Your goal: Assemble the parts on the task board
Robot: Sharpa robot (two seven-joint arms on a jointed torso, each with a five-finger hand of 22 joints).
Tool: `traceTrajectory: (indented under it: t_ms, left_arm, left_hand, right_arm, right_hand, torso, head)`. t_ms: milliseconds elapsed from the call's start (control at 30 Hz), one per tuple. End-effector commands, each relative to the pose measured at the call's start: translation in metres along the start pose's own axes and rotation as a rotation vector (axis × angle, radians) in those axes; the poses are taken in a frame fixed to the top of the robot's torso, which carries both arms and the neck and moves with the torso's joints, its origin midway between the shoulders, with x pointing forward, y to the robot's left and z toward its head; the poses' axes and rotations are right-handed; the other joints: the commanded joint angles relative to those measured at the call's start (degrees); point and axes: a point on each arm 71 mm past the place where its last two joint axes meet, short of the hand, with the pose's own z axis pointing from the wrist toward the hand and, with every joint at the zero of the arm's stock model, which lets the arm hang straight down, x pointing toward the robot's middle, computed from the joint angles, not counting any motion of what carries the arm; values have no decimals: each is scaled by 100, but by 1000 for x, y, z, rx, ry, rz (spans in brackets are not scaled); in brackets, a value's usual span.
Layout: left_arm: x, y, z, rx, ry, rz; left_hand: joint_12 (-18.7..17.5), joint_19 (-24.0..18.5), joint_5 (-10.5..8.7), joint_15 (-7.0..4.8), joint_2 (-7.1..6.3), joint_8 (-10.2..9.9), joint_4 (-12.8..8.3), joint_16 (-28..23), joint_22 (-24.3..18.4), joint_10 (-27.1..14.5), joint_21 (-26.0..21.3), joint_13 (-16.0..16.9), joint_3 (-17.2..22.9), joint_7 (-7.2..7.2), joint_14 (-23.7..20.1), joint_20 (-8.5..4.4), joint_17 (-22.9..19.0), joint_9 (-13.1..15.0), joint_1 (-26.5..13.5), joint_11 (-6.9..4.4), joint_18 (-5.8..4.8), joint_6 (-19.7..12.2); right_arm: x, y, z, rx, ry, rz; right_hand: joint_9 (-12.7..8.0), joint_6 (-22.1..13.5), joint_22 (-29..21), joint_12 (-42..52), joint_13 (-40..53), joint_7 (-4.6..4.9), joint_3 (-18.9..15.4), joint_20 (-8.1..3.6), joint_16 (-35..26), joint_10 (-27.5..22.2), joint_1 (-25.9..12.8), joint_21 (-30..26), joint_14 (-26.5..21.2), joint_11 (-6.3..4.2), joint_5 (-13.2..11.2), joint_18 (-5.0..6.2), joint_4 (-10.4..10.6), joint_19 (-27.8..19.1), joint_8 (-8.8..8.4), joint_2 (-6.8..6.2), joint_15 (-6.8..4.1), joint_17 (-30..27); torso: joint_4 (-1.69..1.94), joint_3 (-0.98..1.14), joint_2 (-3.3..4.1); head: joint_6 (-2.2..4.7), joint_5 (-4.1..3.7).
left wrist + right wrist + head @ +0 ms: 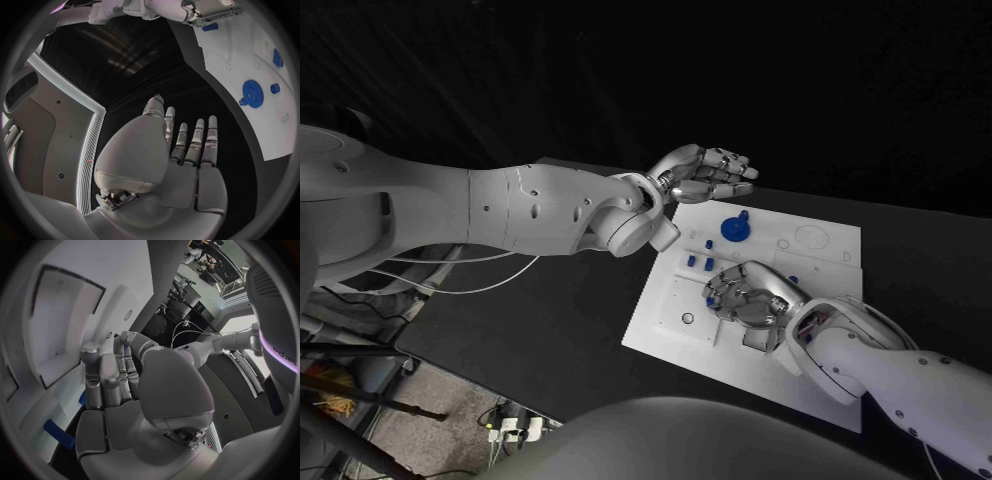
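Scene: my two hands work over the white board (822, 262) on the black counter (531, 330).
Right hand: my right hand (754, 300) is raised over the board's middle, fingers (107, 375) curled; a blue part (715, 297) shows at their tips, but I cannot tell whether I am grasping it.
Left hand: my left hand (704, 175) is raised beside the board's far left corner, partly open with the fingers gently curled, grasping nothing.
Parts: the blue gear (731, 229) sits on the far half of the board; three small blue pieces (700, 262) lie between the gear and my right hand.
Step, as I judge it: working at a part with my right fingers above the board, whether or not it is in my grasp.
Doing it well: bring the wrist low, press straight down, not sideways, and feel for the seat before letting go.
Risk: a tilted push could jam the part or shift the board.
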Motion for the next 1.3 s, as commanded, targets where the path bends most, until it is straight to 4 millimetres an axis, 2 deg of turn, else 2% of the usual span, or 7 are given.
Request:
traceTrajectory:
  t_ms: [33, 500, 833, 1300]
  left_arm:
    - [2, -1, 0, 5, 13, -11]
    - [3, 2, -1, -1, 18, -15]
    - [4, 2, -1, -4, 21, -17]
    - [4, 3, -1, -8, 23, -18]
  left_hand:
    - [31, 6, -26, -3, 54, -2, -12, 17, -7, -16, 20, -5, -36, 32, 49, 12, 7, -5, -16, 42, -73, 0]
    - [38, 5, -28, 25, 70, -2, -9, 48, -11, -30, 24, -7, -46, 38, 72, 11, 9, -5, -7, 46, -76, 0]
    - [46, 5, -29, 40, 80, 1, -8, 67, -13, -33, 28, -7, -54, 42, 86, 11, 10, -4, -5, 50, -77, 5]
    - [56, 4, -28, 63, 97, 3, -8, 96, -16, -37, 32, -8, -64, 45, 113, 10, 12, -3, -1, 55, -78, 10]
  right_arm:
    - [3, -2, 0, 9, 27, -11]
    - [5, -9, 1, 42, 39, -38]
    - [6, -15, 0, 73, 47, -53]
    - [5, -19, -2, 90, 36, -66]
  right_hand:
    - [-3, -23, 468, -25, -8, 21, -22, 1, -18, -44, 34, 2, -23, 9, -16, -67, 19, 12, -34, 17, 7, -6]
    - [2, -1, 448, -38, -21, 19, -21, 1, -78, -58, 62, -60, -85, 10, -24, -51, 4, -36, -22, 22, 8, -89]
    - [-4, -35, 421, -61, -36, 23, -27, 4, -147, -111, 84, -149, -167, 14, -48, -32, -8, -114, -40, 23, 12, -178]
    - [-2, -35, 406, 60, 39, 1, -69, -5, -157, -119, 83, -184, -205, -25, -61, -19, -4, -169, -38, 28, -10, -210]
  torso:
    - [-1, 5, -2]
    - [-6, 6, 0]
    - [-5, 4, -2]
    - [-5, 5, -2]
  head:
    - [1, 18]
    - [1, 10]
    - [1, 34]
    - [1, 47]
